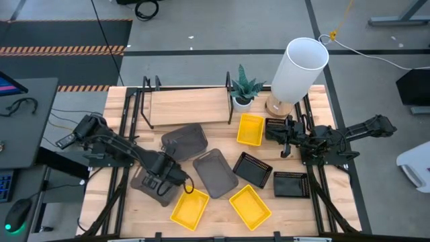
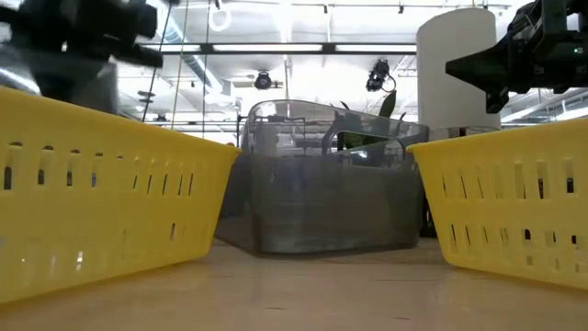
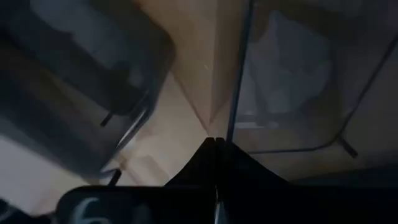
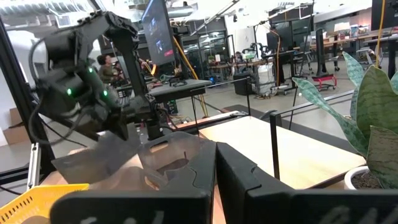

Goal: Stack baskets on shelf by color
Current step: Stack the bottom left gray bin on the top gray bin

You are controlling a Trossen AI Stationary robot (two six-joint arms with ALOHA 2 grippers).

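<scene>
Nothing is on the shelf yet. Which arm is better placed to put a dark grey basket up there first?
Likely the left. Its gripper is holding a dark grey basket, with two more beside it. The right gripper sits among black mesh baskets, farther from the grey ones, though nearer the shelf.

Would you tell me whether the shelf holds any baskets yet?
Empty: the high view shows the shelf board bare, with one dark grey basket held in the left gripper and the others lying on the table.

The high view looks straight down on the whole worktop (image 1: 134, 101). The low view sits at worktop level, close between two yellow baskets (image 2: 101, 184), facing the grey basket (image 2: 322, 207). The left wrist view looks steeply down, very near. The right wrist view looks level across the shelf (image 4: 292, 155), sharing the plant (image 4: 373, 106) with both fixed views.
</scene>
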